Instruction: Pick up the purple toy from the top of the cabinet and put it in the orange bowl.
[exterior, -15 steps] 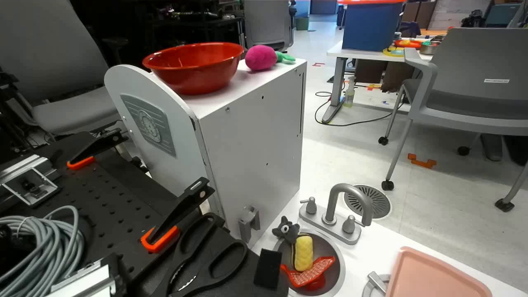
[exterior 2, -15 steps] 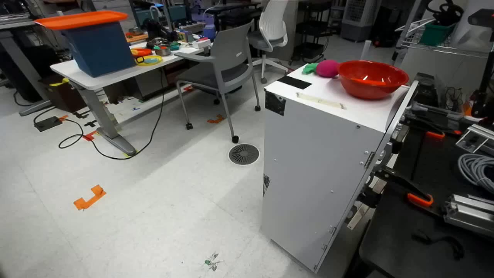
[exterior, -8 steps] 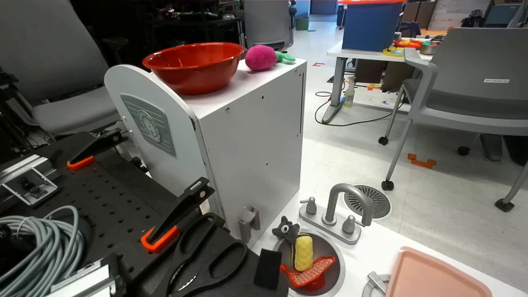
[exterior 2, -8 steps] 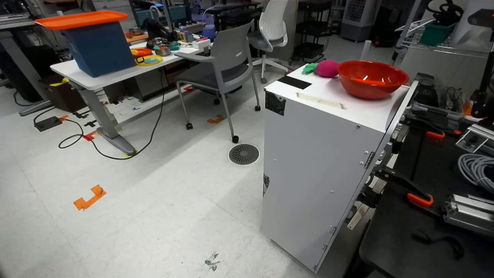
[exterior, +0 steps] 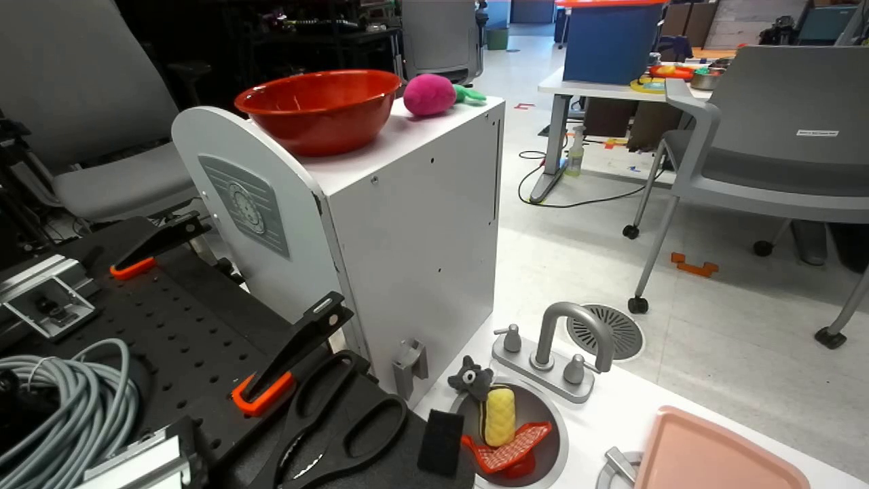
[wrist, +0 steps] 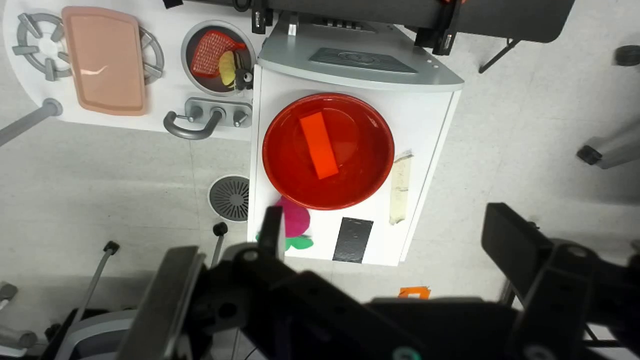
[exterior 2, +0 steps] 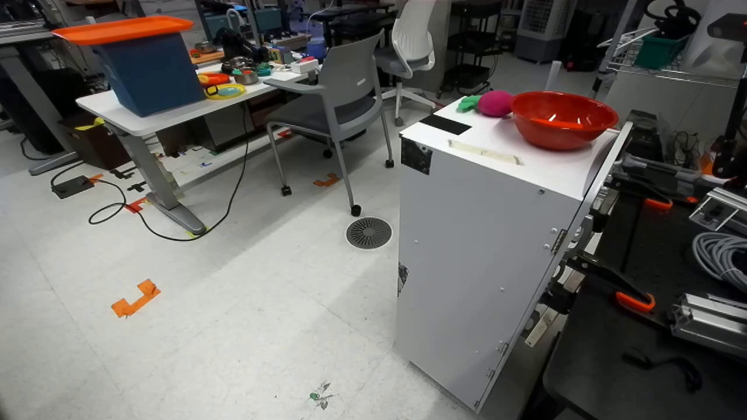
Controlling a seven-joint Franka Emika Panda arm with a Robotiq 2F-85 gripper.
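The purple toy (exterior: 429,94) (exterior 2: 496,103), magenta with a green leafy end, lies on top of the white cabinet (exterior: 421,224) (exterior 2: 467,251). Right beside it, near the rounded door panel, the orange bowl (exterior: 326,129) (exterior 2: 563,137) stands upright. From above, in the wrist view, the bowl (wrist: 362,165) overlaps one edge of the toy (wrist: 296,220), and a flat orange strip (wrist: 319,145) lies inside the bowl. My gripper (wrist: 384,212) is spread wide, nothing between its fingers. Its left finger (wrist: 271,227) partly hides the toy. Neither exterior view shows the gripper.
Tape (wrist: 401,190) and a black patch (wrist: 353,240) mark the cabinet top. Beside the cabinet, lower down, are a toy sink (exterior: 557,435) holding small toys, a faucet (exterior: 577,319) and a pink tray (exterior: 719,451). A black bench (exterior: 183,319) with clamps adjoins the door panel.
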